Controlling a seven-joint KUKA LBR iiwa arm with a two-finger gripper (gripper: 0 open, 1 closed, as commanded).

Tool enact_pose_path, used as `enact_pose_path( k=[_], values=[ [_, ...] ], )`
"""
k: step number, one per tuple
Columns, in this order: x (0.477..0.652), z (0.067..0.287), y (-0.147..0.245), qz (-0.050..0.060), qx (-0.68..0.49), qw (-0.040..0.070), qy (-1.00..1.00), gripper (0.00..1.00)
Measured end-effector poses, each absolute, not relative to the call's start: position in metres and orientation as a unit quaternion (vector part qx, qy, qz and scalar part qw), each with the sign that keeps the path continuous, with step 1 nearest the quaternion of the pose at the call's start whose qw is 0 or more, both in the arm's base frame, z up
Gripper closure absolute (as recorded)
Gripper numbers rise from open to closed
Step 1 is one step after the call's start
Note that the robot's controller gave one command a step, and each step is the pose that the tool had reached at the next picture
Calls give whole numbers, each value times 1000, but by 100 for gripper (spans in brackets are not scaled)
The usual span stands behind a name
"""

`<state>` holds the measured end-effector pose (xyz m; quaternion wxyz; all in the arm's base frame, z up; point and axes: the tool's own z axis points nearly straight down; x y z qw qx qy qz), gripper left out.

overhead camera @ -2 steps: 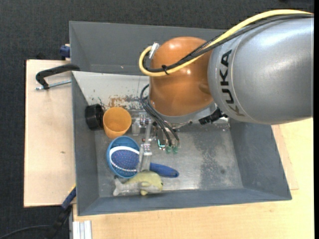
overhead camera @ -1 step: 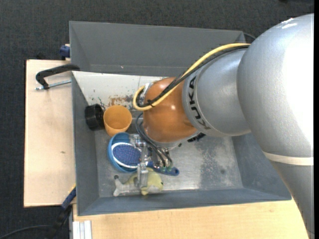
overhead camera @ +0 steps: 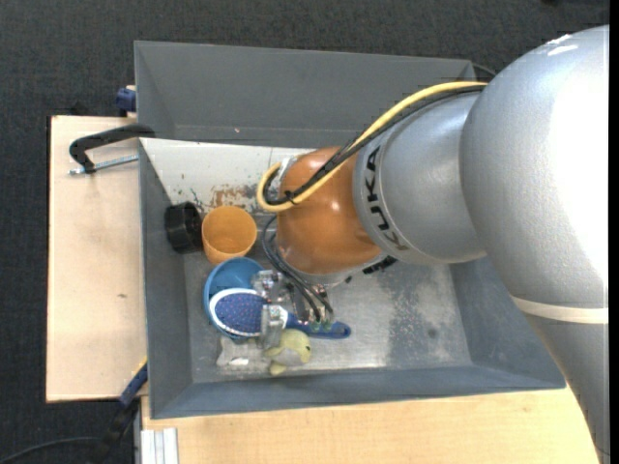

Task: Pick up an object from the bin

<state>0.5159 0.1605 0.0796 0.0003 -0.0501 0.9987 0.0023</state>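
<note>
Fingers apart, gripper low over grey bin floor beside blue bowl; orange cup, black cap near.

- Blue cup: near the bin's left front, mouth towards the camera, a white-dotted blue thing inside.
- Orange cup: just behind it, mouth up.
- Black cap: touching the orange cup, by the left wall.
- Yellowish lump: near the front wall.
</note>
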Motion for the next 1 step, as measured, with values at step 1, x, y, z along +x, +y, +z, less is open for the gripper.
enact_pose_path(
  k=[1],
  values=[
    [539, 212, 152, 1, -108, 7, 994, 100]
  ],
)
